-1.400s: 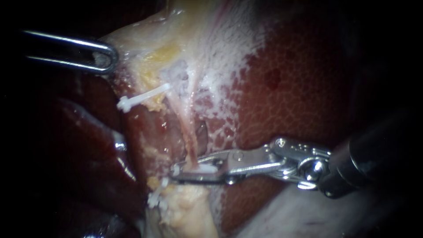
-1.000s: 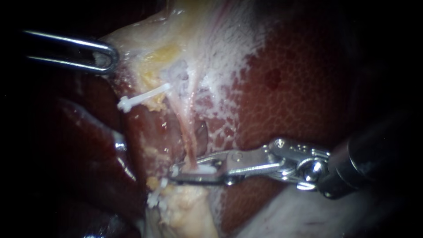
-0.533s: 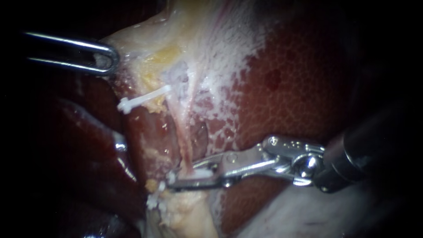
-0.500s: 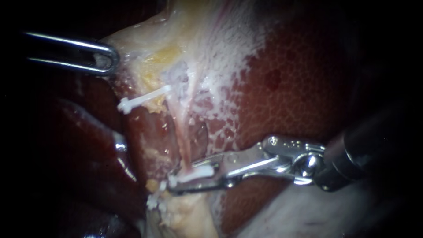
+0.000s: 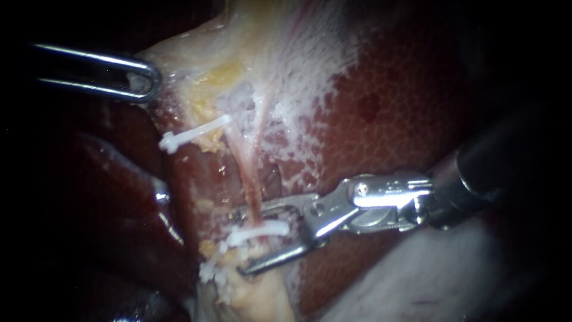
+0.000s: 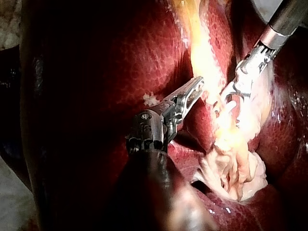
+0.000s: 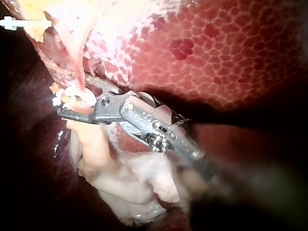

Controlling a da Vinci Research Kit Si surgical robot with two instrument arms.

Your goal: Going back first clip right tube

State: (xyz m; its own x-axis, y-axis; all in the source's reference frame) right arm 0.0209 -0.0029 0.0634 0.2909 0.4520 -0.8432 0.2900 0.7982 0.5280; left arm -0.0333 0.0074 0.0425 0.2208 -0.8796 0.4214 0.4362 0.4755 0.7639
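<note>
A thin pink tube [image 5: 249, 173] runs down the middle of the endoscope view. A white clip [image 5: 257, 233] sits shut across its lower end. My right instrument [image 5: 239, 241] has its jaws open, one above and one below that clip, with a gap on both sides. The right wrist view shows the same clip [image 7: 79, 97] just beyond the right instrument [image 7: 72, 103]. My left instrument [image 5: 142, 76] is shut on pale fatty tissue [image 5: 179, 65] at the upper left. In its own view, the left instrument [image 6: 195, 86] lies against the yellow tissue.
Another white clip [image 5: 193, 133] crosses the tissue higher up, and a third clip [image 5: 208, 271] lies below by yellow fat. Dark red liver [image 5: 393, 119] fills the right side. Pale gallbladder tissue [image 5: 417, 280] lies under the right shaft.
The right instrument's jaws have opened wide and left the white clip shut on the tube. Its wrist and shaft have risen a little. The left instrument has not moved.
</note>
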